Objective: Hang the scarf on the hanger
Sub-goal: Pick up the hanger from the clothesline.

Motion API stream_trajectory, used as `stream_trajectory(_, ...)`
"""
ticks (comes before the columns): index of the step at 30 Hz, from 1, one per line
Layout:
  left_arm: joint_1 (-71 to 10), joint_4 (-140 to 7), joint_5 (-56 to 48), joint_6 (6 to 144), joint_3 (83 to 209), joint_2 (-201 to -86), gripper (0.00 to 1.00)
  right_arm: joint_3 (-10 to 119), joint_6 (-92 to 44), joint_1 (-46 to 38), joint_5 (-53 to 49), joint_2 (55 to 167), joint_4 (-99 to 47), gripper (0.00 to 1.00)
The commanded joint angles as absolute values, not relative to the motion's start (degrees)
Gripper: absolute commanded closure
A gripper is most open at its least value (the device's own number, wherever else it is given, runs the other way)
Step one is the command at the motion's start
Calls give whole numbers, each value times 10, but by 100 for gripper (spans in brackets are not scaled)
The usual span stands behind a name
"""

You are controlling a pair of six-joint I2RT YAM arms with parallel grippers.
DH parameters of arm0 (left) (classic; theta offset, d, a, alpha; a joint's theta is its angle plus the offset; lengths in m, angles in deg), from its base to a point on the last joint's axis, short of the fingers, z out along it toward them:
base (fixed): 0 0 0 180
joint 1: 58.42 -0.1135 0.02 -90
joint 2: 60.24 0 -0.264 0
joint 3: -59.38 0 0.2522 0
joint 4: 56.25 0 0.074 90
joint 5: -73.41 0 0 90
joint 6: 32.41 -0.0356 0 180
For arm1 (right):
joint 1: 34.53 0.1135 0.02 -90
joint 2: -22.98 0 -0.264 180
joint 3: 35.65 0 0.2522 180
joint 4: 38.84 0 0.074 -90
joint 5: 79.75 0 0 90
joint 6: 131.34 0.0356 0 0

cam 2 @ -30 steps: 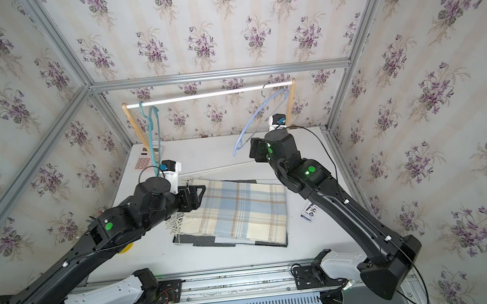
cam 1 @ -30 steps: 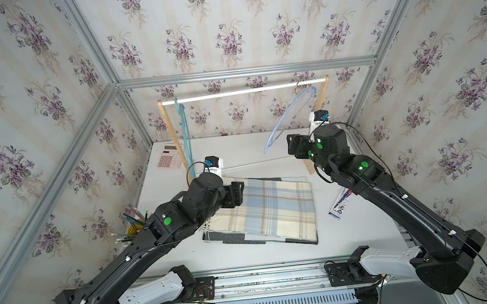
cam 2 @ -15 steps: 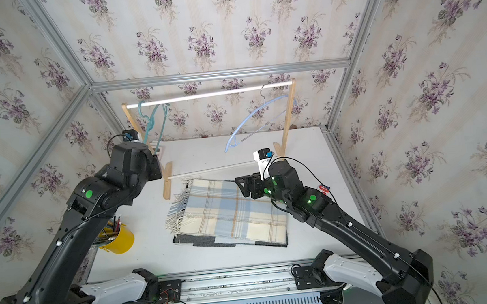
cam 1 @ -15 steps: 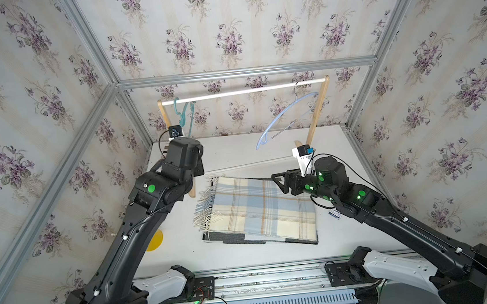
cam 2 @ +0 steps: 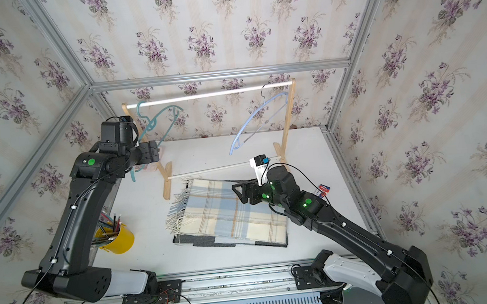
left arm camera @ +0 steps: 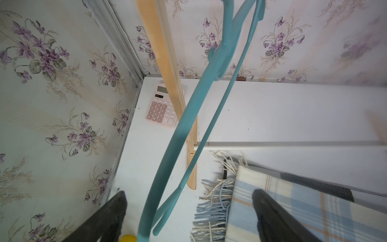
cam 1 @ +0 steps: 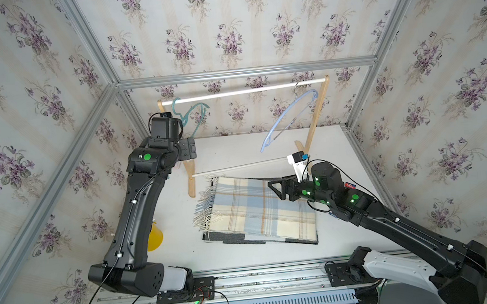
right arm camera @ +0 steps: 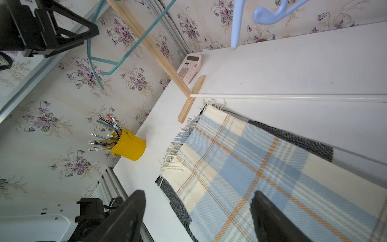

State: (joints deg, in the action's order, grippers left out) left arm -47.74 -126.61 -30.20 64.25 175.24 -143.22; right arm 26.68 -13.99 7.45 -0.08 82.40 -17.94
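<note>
Scarf (cam 1: 256, 211) in cream, pale-blue and orange plaid lay folded flat on the white table (cam 1: 236, 147), just in front of the lower crossbar of the wooden rack (cam 1: 318, 113), its fringed end nearest the rack's left foot, not yet hung. A dark grey woven layer (right arm camera: 293, 142) showed beneath its edges; whether that belonged to the same cloth could not be told. The teal hanger (left arm camera: 184, 123) hung tilted by its hook from the left end of the rack's top rail. The left gripper (left arm camera: 188, 191) was raised beside the rack's left post, its two black fingers (left arm camera: 113, 215) spread wide with the hanger's lower end passing between them, pinched by neither. The right gripper (right arm camera: 198, 194) hovered low in front of the rack's right half, above the scarf's rack-side edge, its jaws likewise parted and holding nothing. A pale-blue hanger (right arm camera: 263, 15) dangled at a slant from the right end of the same rail. A pink calculator (left arm camera: 161, 109) lay on the wall side of the rack's left foot, and a yellow cup of pencils (cam 2: 117, 239) stood well apart from the rack, out in front of its left end.
</note>
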Motion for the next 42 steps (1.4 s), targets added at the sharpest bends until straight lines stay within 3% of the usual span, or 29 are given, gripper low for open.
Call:
stream_trajectory(1, -499, -1251, -243, 627, 1758, -1446, 10, 265, -146, 74, -8, 823, -199, 17)
stream_trajectory(7, -502, -1251, -170, 630, 1758, -1452, 24, 261, -155, 74, 5, 818, -195, 16)
stream_trajectory(15, -502, -1243, -150, 630, 1746, -1438, 34, 261, -155, 74, 6, 820, -198, 16)
stream_trajectory(20, -502, -1247, -133, 632, 1768, -1472, 56, 262, -157, 74, 12, 818, -195, 15)
stream_trajectory(34, -501, -1233, -144, 632, 1777, -1466, 100, 264, -162, 74, 33, 813, -190, 15)
stream_trajectory(42, -497, -1212, -99, 636, 1783, -1441, 100, 263, -162, 74, 37, 804, -190, 15)
